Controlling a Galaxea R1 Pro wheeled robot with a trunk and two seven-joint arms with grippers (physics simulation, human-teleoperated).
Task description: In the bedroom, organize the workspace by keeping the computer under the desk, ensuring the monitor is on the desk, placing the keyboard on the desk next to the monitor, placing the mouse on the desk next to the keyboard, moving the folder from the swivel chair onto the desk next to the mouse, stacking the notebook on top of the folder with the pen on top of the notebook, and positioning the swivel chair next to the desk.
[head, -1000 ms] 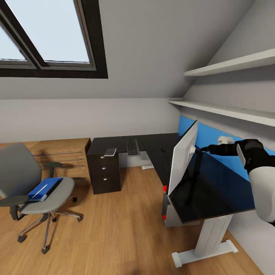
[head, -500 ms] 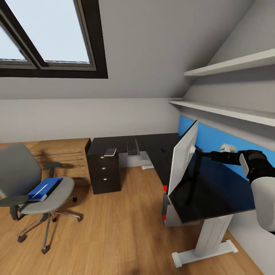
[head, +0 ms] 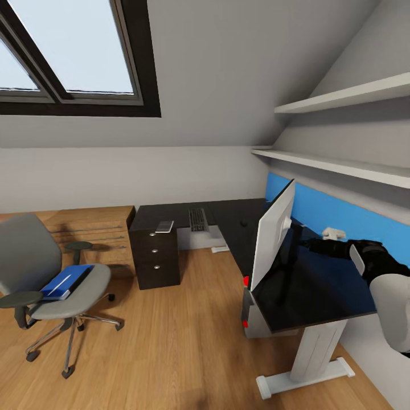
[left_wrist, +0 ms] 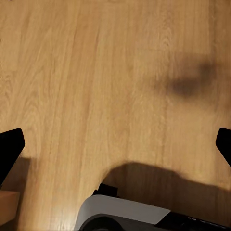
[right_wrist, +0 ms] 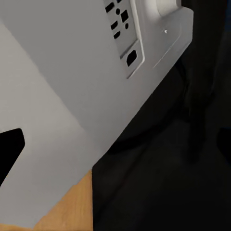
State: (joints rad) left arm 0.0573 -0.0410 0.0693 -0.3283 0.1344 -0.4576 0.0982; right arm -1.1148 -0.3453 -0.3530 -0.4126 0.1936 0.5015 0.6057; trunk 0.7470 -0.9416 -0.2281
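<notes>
Fingers: our right gripper (head: 304,242) sits behind the monitor (head: 274,240), fingers (right_wrist: 10,147) spread apart with nothing between them; we judge it is placed there to nudge or steady the screen. Left gripper (left_wrist: 115,144) hangs over bare floor (left_wrist: 96,72), fingers wide. The monitor stands on the bench (head: 319,296) near its front edge, pale back toward us. Keyboard (head: 197,219) and mouse (head: 244,223) lie farther along the bench. The folder (head: 65,281) rests on the swivel chair (head: 42,273), well apart, not yet moved.
</notes>
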